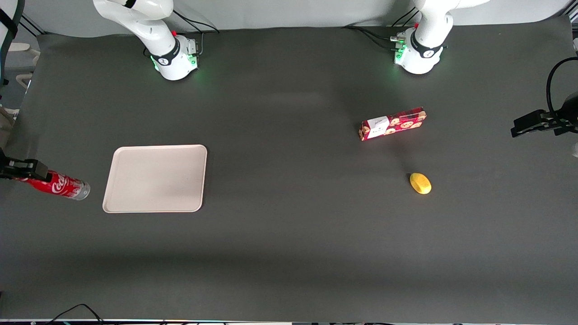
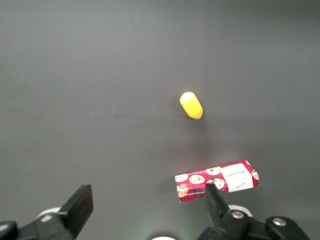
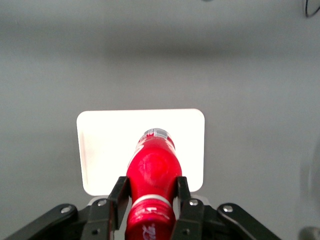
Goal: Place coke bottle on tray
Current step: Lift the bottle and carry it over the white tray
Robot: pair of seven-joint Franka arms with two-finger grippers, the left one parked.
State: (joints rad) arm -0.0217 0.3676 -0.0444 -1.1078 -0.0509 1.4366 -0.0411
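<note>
My right gripper is at the working arm's end of the table, beside the tray and apart from it. It is shut on the neck end of the coke bottle, a small red bottle with white script that hangs roughly upright, silvery base down. In the right wrist view the gripper clamps the bottle just past the red cap, and the beige tray shows past the bottle's base. The tray holds nothing.
A longer red cookie box and a yellow lemon-like object lie toward the parked arm's end of the table; both show in the left wrist view, the box and the yellow object. Cables lie near the arm bases.
</note>
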